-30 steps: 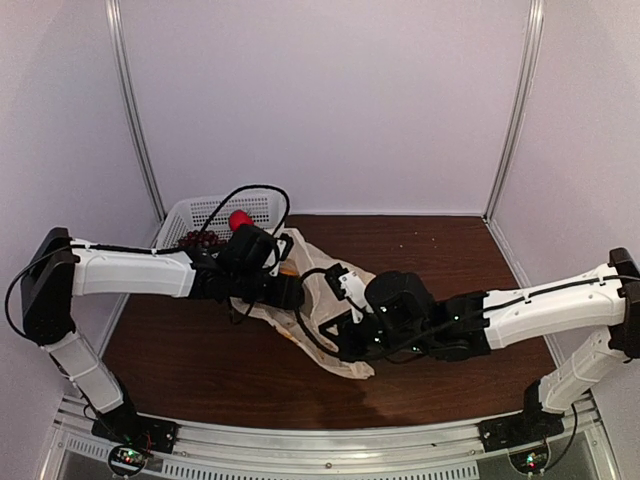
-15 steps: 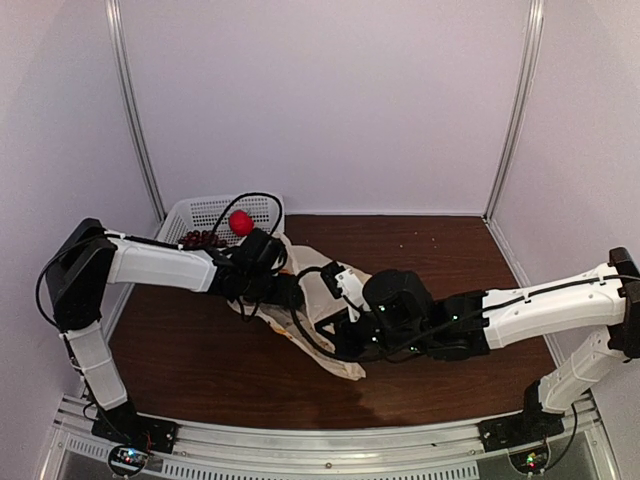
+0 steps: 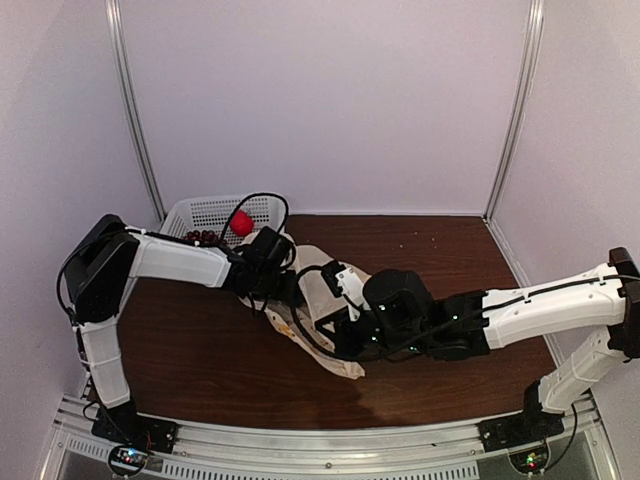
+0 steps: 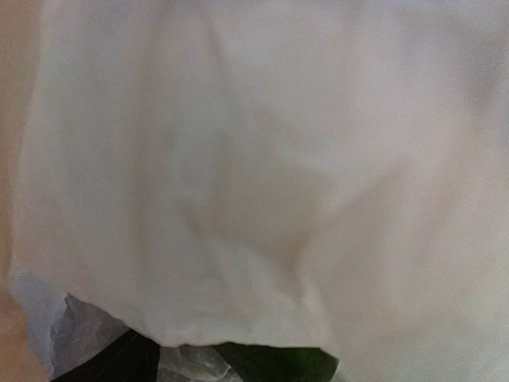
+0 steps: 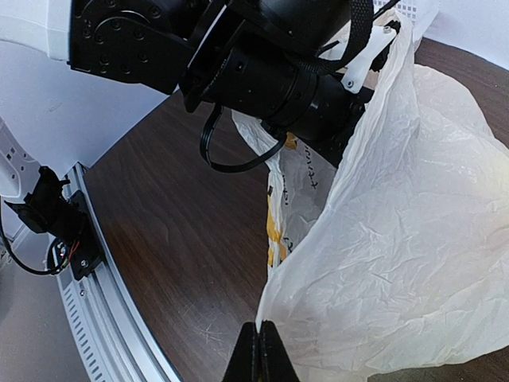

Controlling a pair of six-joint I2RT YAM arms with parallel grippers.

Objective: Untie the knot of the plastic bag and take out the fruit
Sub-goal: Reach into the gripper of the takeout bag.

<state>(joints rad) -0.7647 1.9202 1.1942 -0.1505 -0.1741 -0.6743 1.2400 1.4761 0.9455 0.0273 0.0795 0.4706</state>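
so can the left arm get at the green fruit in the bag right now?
Probably yes. The right claw is shut on the edge of the plastic bag, lifting it, and the left arm pokes in behind the film. Its camera shows green fruit just below a drape of film, which may snag.

High rear overview — both wrist views close on the plastic bag [image 5: 398, 239]

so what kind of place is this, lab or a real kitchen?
Most likely a lab test cell, not a kitchen: plain white walls joined by metal posts, both arms bolted to an aluminium rail at the near edge of the table, with a plastic bag and white basket as props.
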